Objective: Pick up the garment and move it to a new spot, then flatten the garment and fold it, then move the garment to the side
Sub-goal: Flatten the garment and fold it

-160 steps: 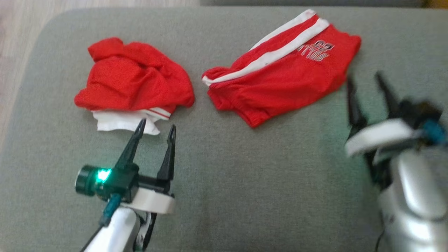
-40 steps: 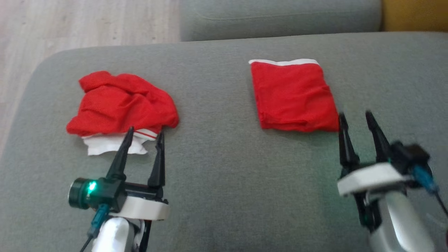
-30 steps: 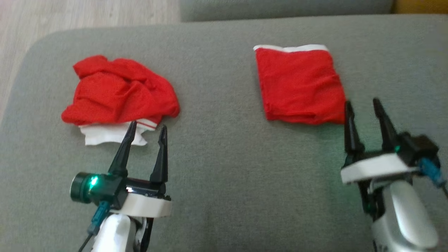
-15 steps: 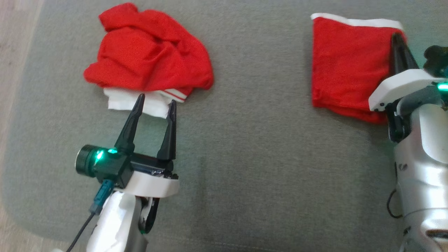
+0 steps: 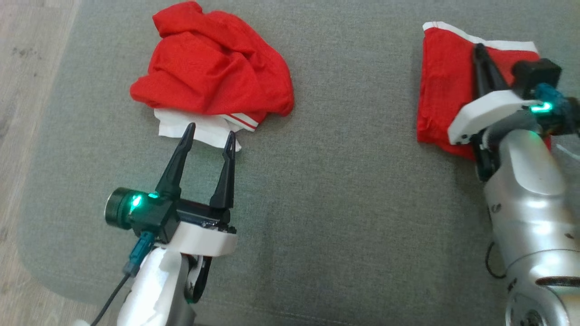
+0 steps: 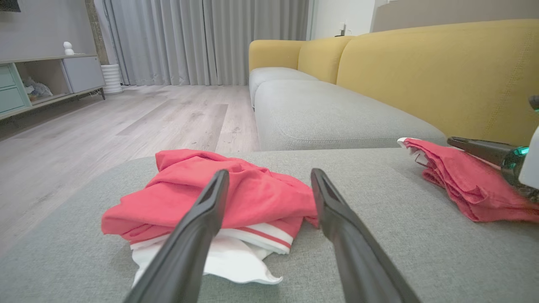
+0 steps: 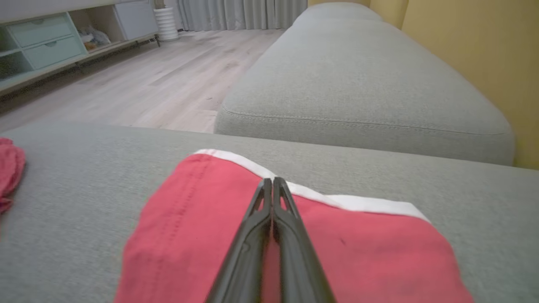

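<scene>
Cloth lies in two places on the grey seat cushion (image 5: 344, 190). Toward the cushion's far right edge sits the folded red garment (image 5: 442, 86), a neat rectangle with a white band along its far side. The right gripper (image 5: 479, 49) rests over it, its two dark fingers pressed together, tips just short of the white band (image 7: 358, 204). From where I stand I cannot tell whether any fabric is caught between them. Toward the far left edge a crumpled red garment (image 5: 213, 77) sits in a heap, with white cloth poking out at its near side. The left gripper (image 5: 210, 131) hovers at that white fringe with its fingers spread apart and nothing between them. Pale wooden floor (image 5: 27, 90) runs beyond the left edge.
</scene>
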Controlling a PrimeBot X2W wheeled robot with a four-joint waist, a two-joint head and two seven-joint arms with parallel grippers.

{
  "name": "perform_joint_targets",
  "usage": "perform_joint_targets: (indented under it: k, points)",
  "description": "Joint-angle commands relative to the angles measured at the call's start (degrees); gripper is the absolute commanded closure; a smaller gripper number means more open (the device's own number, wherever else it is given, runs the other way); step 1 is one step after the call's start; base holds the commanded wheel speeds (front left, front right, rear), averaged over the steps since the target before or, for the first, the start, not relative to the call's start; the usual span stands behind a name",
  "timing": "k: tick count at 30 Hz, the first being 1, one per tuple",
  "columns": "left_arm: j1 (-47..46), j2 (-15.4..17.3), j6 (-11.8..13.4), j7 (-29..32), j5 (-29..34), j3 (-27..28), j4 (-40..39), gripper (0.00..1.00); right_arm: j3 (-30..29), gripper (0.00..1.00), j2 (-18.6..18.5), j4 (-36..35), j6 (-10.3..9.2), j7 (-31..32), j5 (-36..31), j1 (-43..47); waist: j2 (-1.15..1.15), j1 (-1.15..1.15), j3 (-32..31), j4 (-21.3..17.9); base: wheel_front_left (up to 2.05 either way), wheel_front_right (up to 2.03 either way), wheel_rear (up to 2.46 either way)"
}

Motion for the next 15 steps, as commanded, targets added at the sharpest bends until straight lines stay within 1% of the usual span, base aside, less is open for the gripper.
perform_joint_targets:
  k: [1, 4, 5, 7, 9, 11, 15]
  points:
    - [-0.7, 0.3, 0.3, -0.3, -0.5, 1.3, -1.6, 0.0, 5.2, 1.0, 1.2, 0.2, -0.11, -1.0, 4.1, -2.2, 0.0, 0.0, -0.7, 0.1, 0.0, 0.0, 0.0]
    - [-0.6, 0.3, 0.4, -0.3, -0.5, 1.2, -1.6, 0.0, 12.0, 1.0, 1.2, 3.2, -0.11, -1.1, 8.7, -1.4, 0.0, 0.0, -1.0, 0.0, 0.0, 0.0, 0.0]
    - [-0.6, 0.3, 0.4, -0.3, -0.5, 1.2, -1.6, 0.0, 12.0, 1.0, 1.2, 3.2, -0.11, -1.1, 8.7, -1.4, 0.0, 0.0, -1.0, 0.0, 0.0, 0.0, 0.0]
    - [-0.6, 0.3, 0.4, -0.3, -0.5, 1.1, -1.6, 0.0, 15.2, 1.0, 1.2, 7.6, -0.11, 0.9, 10.5, -0.5, 0.0, 0.0, -1.2, 0.0, 0.0, 0.0, 0.0]
    - [-0.6, 0.3, 0.5, -0.3, -0.6, 1.0, -1.6, 0.0, 16.5, 1.0, 1.2, 9.7, -0.11, 1.9, 11.5, -0.4, 0.0, 0.0, -1.4, -0.1, 0.0, 0.0, 0.0]
    - [-0.4, 0.3, 0.6, -0.3, -0.6, 1.1, -1.6, 0.0, 17.2, 1.0, 1.2, 10.5, -0.11, 1.5, 12.7, -0.5, 0.0, 0.0, -1.8, -0.2, 0.0, 0.0, 0.0]
    - [0.1, 0.3, 0.6, -0.3, -0.5, 1.7, -1.5, 0.0, 17.6, 1.0, 1.2, 9.3, -0.11, -0.3, 15.9, -0.5, 0.0, 0.0, -3.1, -1.2, 0.0, 0.0, 0.0]
